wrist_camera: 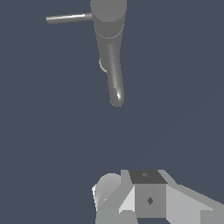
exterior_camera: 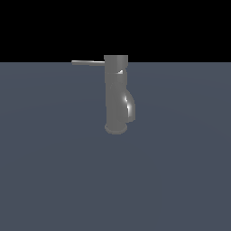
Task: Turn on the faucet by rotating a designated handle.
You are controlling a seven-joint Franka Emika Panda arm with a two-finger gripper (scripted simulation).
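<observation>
The faucet (exterior_camera: 116, 94) is a dull grey upright cylinder on a round base, with a curved spout bulge toward the exterior view's right. The handle (exterior_camera: 85, 62) is a thin flat lever sticking out level from the cap toward the exterior view's left. The wrist view looks down on the faucet (wrist_camera: 109, 30), its spout (wrist_camera: 116, 83) and the handle (wrist_camera: 69, 18). White and grey blocky parts of my arm or gripper (wrist_camera: 148, 197) show at that picture's edge, well apart from the faucet. No fingertips can be made out there. My gripper does not appear in the exterior view.
The faucet stands on a flat blue-grey surface (exterior_camera: 54, 171) that stretches all around it. A black background lies behind the surface's far edge.
</observation>
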